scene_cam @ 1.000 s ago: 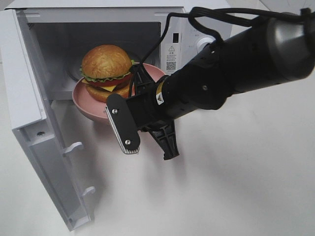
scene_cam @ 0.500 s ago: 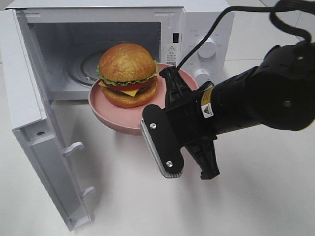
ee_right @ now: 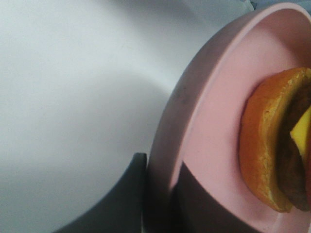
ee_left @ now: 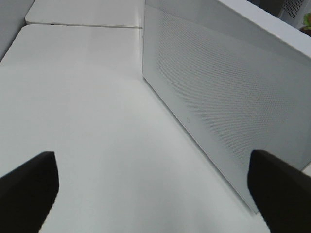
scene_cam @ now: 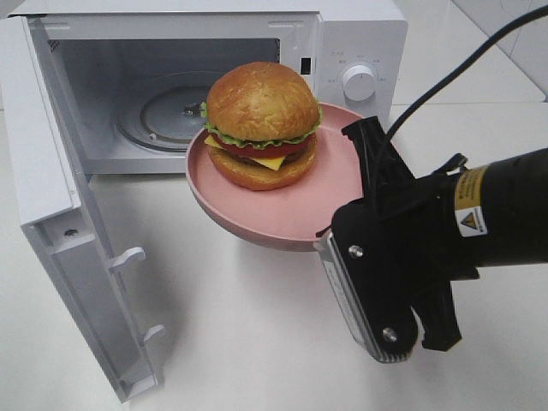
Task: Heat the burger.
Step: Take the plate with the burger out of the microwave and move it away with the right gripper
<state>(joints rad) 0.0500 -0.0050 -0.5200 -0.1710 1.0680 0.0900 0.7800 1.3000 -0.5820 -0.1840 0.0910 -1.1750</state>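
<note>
White counter (scene_cam: 257,342) as ground, seen from the high exterior camera; white microwave (scene_cam: 360,43) at the rear with door (scene_cam: 51,214) swung fully open, glass turntable (scene_cam: 167,116) bare inside the cavity, two control knobs (scene_cam: 358,82) on the right panel. Burger (scene_cam: 262,124) seated upright on a pink plate (scene_cam: 282,218), held in the air just in front of the open cavity and outside it. Right gripper (scene_cam: 342,227) clamped on the plate's near rim, jaws closed on the edge, black arm (scene_cam: 505,214) entering from the right side. Left wrist view: pale counter (ee_left: 87,121) beside the perforated outer face of the open microwave door (ee_left: 218,107); left gripper (ee_left: 155,194) with jaws spread wide, dark fingertips (ee_left: 29,189) at both lower corners, nothing between them. Right wrist view: plate rim (ee_right: 170,126) pinched between two dark fingers (ee_right: 131,194), one under and one over the rim; lower bun, patty and cheese edge of the burger (ee_right: 272,145) resting in the plate's hollow; blurred white counter (ee_right: 73,97) beneath.
</note>
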